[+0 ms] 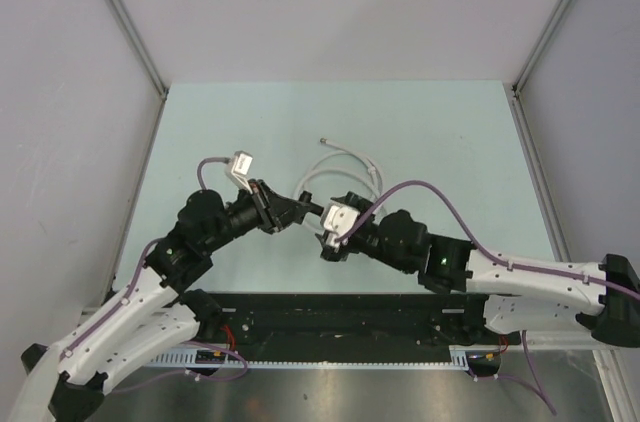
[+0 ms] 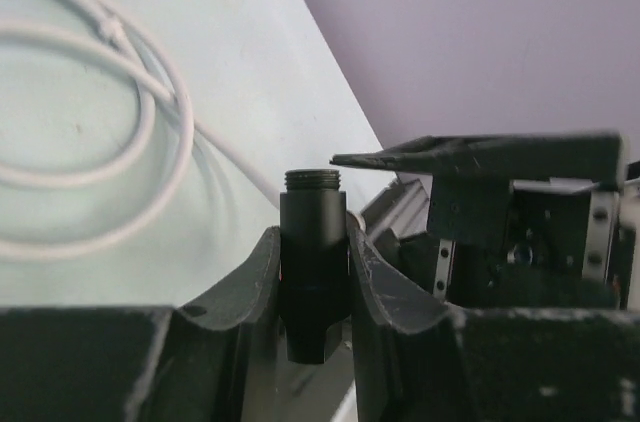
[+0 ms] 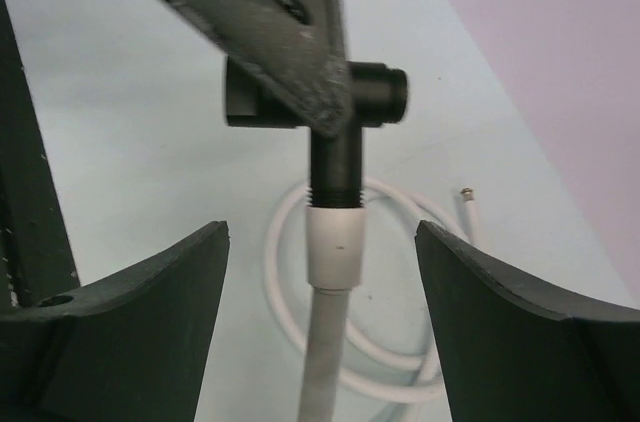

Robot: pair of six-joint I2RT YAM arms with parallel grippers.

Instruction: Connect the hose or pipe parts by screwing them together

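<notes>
The right end effector [image 3: 321, 226] stood wide open. A white hose end [image 3: 334, 247] met a black pipe piece [image 3: 338, 142] between its fingers [image 3: 150, 312].

A pale mint counter [image 1: 200, 122] sits boxed in by plain grey-lilac walls [image 1: 340, 2] on three sides. Silvery frame bars [image 1: 125, 17] run down the wall corners. A black rail [image 1: 330, 314] lines the counter's near edge.
</notes>
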